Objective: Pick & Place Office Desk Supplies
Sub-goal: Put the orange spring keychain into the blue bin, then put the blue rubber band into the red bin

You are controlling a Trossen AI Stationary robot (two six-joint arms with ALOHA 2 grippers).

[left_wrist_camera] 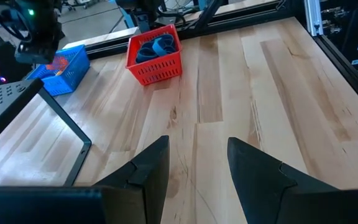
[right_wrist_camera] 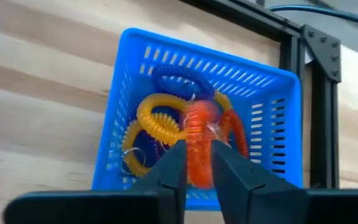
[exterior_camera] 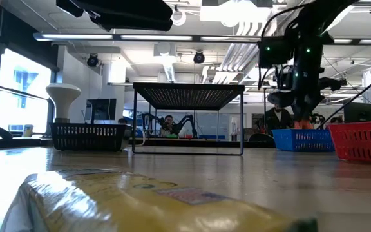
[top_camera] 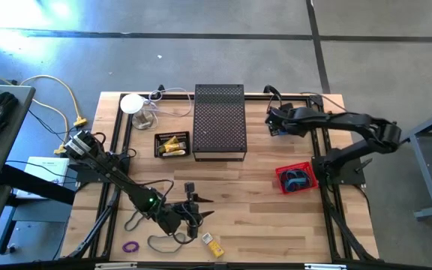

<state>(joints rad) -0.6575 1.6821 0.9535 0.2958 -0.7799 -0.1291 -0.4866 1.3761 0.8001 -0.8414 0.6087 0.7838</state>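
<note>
Right hand [right_wrist_camera: 194, 163] grips an orange coil [right_wrist_camera: 199, 146] over the blue basket [right_wrist_camera: 123, 109]; release only once centred inside the rim. Left hand [left_wrist_camera: 197, 163] hangs open over the tabletop [left_wrist_camera: 278, 81].

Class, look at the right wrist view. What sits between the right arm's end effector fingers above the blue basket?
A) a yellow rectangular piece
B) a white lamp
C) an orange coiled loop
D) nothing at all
C: in the right wrist view the right end effector has its fingers closed on an orange coiled loop directly above the blue basket, which holds other yellow, orange and blue coils.
</note>
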